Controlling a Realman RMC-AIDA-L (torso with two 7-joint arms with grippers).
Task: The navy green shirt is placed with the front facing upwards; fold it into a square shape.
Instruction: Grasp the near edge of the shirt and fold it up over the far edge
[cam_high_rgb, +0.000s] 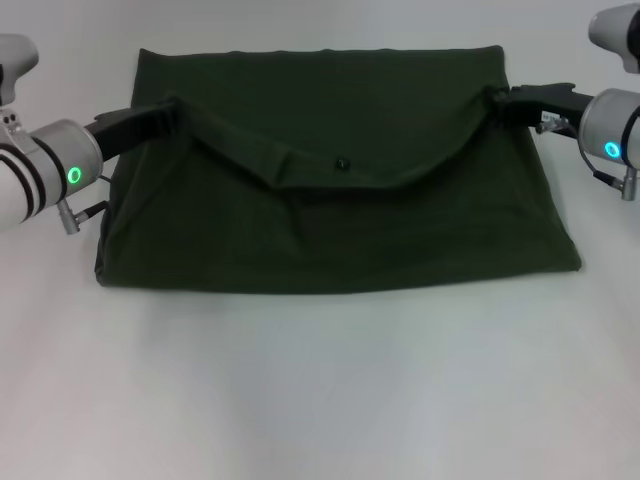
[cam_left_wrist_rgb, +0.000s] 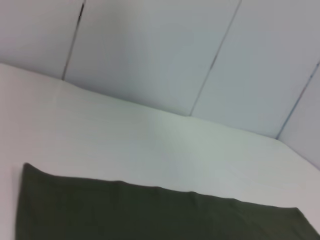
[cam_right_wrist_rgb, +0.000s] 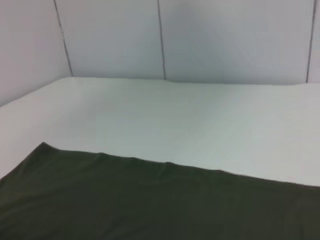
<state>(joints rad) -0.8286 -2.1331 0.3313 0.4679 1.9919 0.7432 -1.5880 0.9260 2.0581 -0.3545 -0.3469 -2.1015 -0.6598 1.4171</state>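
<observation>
Folding is partway: the navy green shirt (cam_high_rgb: 340, 170) lies on the white table (cam_high_rgb: 320, 400) as a wide rectangle, plain back up. The left gripper (cam_high_rgb: 172, 112) and right gripper (cam_high_rgb: 497, 103) each clench a corner of the sagging flap stretched between them; squaring remains.

The navy green shirt (cam_right_wrist_rgb: 150, 200) fills the near part of the view, its plain dark cloth lying flat (one corner visible at the side) on the white worktop (cam_right_wrist_rgb: 190, 120), which runs back to a panelled wall (cam_right_wrist_rgb: 225, 40).
</observation>
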